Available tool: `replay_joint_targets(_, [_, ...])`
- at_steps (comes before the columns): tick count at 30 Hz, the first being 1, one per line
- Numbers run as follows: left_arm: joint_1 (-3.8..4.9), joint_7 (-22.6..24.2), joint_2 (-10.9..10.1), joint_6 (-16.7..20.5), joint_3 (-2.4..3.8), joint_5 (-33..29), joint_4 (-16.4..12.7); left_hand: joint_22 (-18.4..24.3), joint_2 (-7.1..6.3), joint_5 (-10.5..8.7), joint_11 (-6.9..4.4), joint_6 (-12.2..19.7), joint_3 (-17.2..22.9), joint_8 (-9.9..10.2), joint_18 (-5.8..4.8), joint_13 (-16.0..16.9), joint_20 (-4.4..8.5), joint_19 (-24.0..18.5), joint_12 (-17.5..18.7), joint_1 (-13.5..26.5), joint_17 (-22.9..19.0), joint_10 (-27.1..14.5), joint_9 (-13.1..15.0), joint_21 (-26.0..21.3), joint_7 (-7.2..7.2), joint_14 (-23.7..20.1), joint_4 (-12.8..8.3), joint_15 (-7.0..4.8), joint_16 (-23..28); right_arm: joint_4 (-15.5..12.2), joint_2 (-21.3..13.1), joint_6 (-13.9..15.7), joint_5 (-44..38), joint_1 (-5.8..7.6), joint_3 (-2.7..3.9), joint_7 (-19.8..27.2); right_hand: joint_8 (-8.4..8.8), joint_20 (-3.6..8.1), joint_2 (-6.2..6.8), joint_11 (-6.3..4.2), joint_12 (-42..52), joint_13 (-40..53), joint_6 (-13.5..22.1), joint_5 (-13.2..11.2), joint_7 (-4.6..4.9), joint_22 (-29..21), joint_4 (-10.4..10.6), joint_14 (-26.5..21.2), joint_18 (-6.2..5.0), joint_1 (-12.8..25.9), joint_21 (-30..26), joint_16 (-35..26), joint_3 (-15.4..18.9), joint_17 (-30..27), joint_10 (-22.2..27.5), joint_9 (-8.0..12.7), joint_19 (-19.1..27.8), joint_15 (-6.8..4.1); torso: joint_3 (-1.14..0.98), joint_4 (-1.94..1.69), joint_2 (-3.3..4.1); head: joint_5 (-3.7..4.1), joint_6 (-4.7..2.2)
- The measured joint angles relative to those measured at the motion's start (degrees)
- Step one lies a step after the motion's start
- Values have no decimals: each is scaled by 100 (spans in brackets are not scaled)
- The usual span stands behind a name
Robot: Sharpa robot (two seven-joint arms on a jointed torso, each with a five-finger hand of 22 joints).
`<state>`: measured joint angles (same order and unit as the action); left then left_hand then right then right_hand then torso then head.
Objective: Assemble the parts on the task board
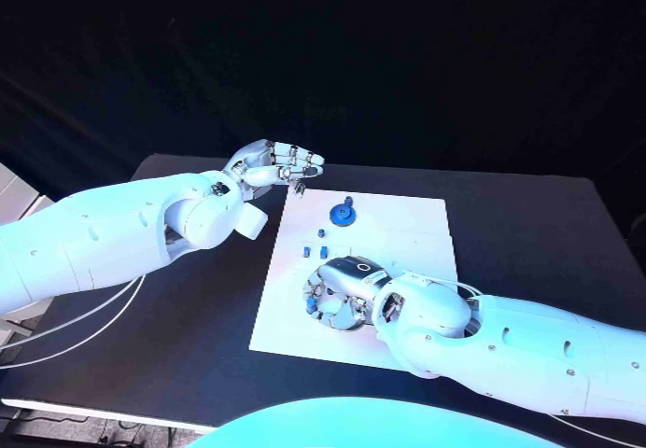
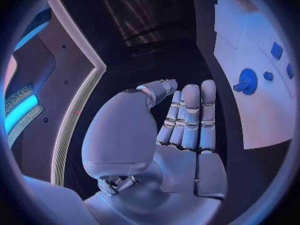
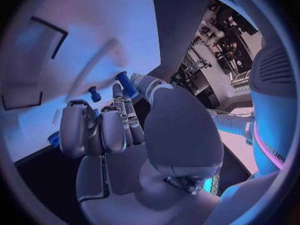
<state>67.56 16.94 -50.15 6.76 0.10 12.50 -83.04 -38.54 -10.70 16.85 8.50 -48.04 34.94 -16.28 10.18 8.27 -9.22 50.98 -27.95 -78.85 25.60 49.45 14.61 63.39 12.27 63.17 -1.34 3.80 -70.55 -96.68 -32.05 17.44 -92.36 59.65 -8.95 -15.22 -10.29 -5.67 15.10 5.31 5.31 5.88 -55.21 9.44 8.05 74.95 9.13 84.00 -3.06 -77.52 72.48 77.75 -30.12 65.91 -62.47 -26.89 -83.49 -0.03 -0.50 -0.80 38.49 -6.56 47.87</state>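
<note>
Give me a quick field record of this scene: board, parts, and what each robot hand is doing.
surface: black table
task board: white plate, mid-table
round part: blue disc with knob, on the board's far end
small parts: blue pieces, mid-board
left robot hand: raised over the board's far left corner, fingers straight, holding nothing
right robot hand: low over the board's near end, pinching a small blue peg

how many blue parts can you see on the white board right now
5 clearly: a round blue part near the task board's far end, three small blue pieces mid-board, and a blue peg at the right hand's fingertips. That hand may hide more.
</note>
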Motion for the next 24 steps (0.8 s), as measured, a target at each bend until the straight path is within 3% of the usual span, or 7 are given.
replay_joint_targets(4, [0, 0, 0, 0, 0, 0, 4, 0, 0, 0, 0, 0, 0, 0, 0, 0, 0, 0, 0, 0, 0, 0, 0, 0, 0, 0, 0, 0, 0, -15, -30, 82, 7, 0, -2, 26, 90, -50, 28, 42, 6, -22, 87, 0, -38, 0, 3, -8, -11, -31, -163, -45, 194, -86, 182, 46, 50, 33, -1, 1, 2, 1, 3])
replay_joint_targets(6, [0, 1, -1, 0, 0, 0, 9, 0, 0, 0, 0, 0, 0, 0, 0, 0, 0, 0, 0, 0, 0, 0, 0, 0, 0, 0, 0, 0, 0, -29, -49, 143, 9, -1, -2, 41, 122, -72, -9, 45, 68, -30, 92, 0, -42, -1, 14, -4, -91, -106, -284, -80, 300, -148, 266, 64, 76, 37, -3, 1, 2, 1, 8])
replay_joint_targets(8, [0, 1, -2, 0, 2, 0, 13, 0, 0, 0, 0, 0, 0, 0, 0, 0, 0, 0, 0, 0, 0, 0, 0, 0, 0, 0, 0, 0, 0, -45, -66, 203, 10, -1, -2, 56, 191, -71, -54, 56, 151, -39, 176, 0, -53, -1, 46, -8, -92, -185, -422, -136, 505, -240, 393, 97, 135, 75, -4, 1, 2, 1, 13])
replay_joint_targets(12, [0, 2, -3, -1, 2, -1, 17, 0, 0, 0, 0, 0, 0, 0, 0, 0, 0, 0, 0, 0, 0, 0, 0, 0, 0, 0, 0, 0, 0, -102, -106, 345, 12, -2, -2, 92, 278, -123, -147, 90, 342, -62, 188, 0, -63, -3, 169, -60, -92, -411, -651, -173, 955, -365, 651, 159, 188, 127, -7, 1, 5, 4, 20])
replay_joint_targets(17, [0, 2, -6, -1, 0, -1, 24, 0, 0, 0, 0, 0, 0, 0, 0, -1, 0, 0, 0, 0, 0, 0, 0, 0, 0, 0, 0, 0, 0, -273, -278, 590, 18, -3, -2, 157, 357, -140, -237, 115, 635, -86, 207, 0, -82, -154, 425, -146, -181, -722, -961, -250, 1450, -544, 904, 225, 291, 145, -8, 1, 5, 20, 10])
replay_joint_targets(23, [0, 4, -19, -1, 0, -2, 29, 21, 12, 0, 33, 55, 0, 0, -1, -1, -12, -75, -34, 50, -63, -119, -5, 0, -12, -141, 0, 26, 36, -524, -742, 935, 306, 30, 52, 368, 367, -110, -309, 59, 974, -69, 142, 1, -17, -313, 585, -291, -184, -930, -1238, -435, 1493, -862, 842, 255, 386, 124, 3, 4, -2, 84, -23])
replay_joint_targets(24, [0, 7, -23, 0, 0, -3, 28, 50, -1, 0, 42, 63, 0, 0, -1, -9, -16, -148, -34, 85, -113, -169, -6, -48, -21, -244, 0, 32, 123, -582, -869, 999, 471, 57, 65, 432, 367, -114, -310, 60, 1069, -64, 86, 45, 39, -631, 606, -603, -351, -1039, -1789, -814, 1412, -1467, 749, 261, 662, 110, 3, 4, -3, 99, -29])
